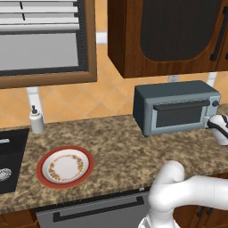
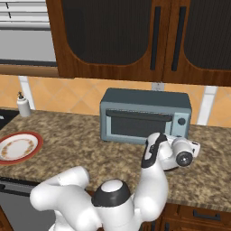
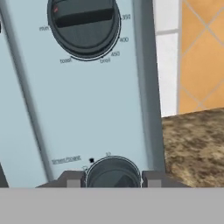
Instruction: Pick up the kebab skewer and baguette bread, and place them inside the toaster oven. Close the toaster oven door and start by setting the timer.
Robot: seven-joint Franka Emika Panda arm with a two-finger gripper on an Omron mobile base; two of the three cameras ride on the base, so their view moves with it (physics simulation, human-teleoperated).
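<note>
With its door shut, the toaster oven (image 2: 145,116) stood on the worktop (image 1: 116,147) as the hand (image 3: 113,178) clamped the lower timer knob (image 3: 113,173) on the oven's right side; a shallow grip could slip when twisted, leaving the timer unset.

Both base views look forward and down from behind the arm, one from each side, sharing the tabletop (image 1: 116,147), the toaster oven (image 1: 176,107) and the plate (image 1: 65,166). The hand view sits very near the oven's knob panel (image 3: 87,109), facing it.
</note>
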